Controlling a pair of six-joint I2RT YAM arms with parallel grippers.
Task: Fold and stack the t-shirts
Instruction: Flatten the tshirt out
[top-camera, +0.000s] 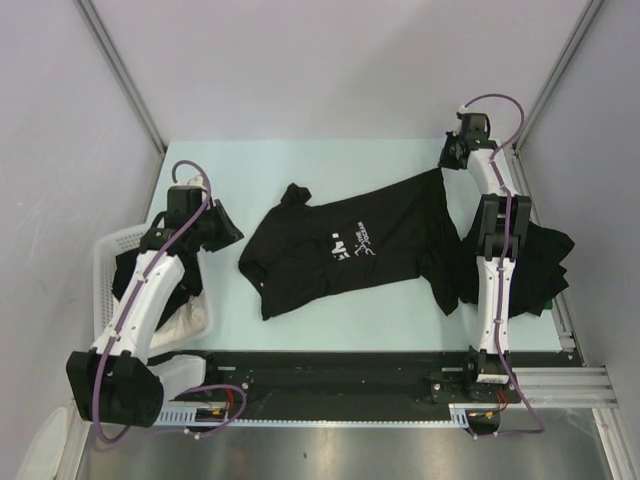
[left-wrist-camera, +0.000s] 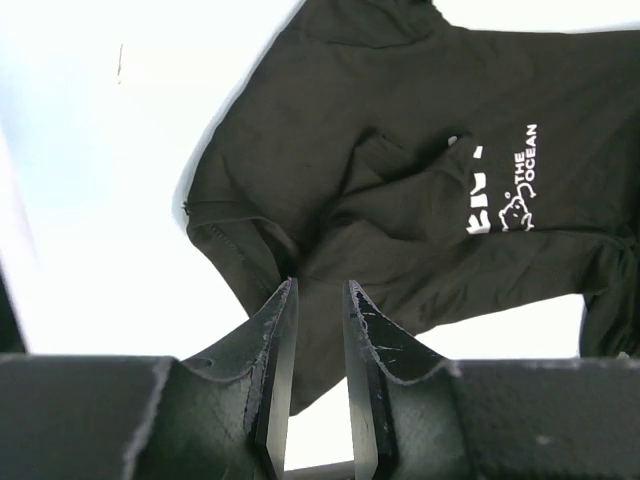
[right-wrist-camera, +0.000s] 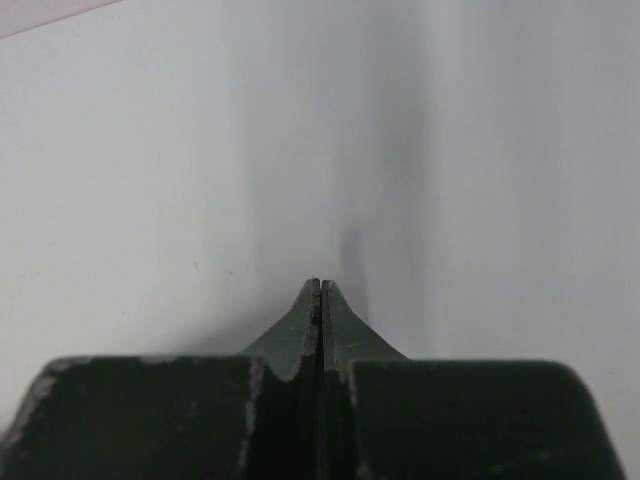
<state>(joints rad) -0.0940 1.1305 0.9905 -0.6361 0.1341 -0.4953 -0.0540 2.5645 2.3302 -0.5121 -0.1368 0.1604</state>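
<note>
A black t-shirt (top-camera: 350, 245) with white chest lettering (left-wrist-camera: 500, 190) lies spread across the middle of the table. Its far right corner rises to a taut peak (top-camera: 438, 176) right at my right gripper (top-camera: 447, 160). That gripper (right-wrist-camera: 320, 282) is shut and faces the bare wall; its wrist view shows no cloth past the tips. My left gripper (top-camera: 225, 228) hovers just left of the shirt's sleeve (left-wrist-camera: 250, 215). It (left-wrist-camera: 318, 285) is open a little, with nothing between the fingers. More black t-shirts lie in a heap (top-camera: 540, 262) at the right.
A white lattice basket (top-camera: 108, 250) stands at the left edge with dark t-shirts (top-camera: 135, 275) inside and a white cloth (top-camera: 185, 320) at its near side. A metal rail (top-camera: 560, 380) runs along the table's near edge. Walls close in the back and sides.
</note>
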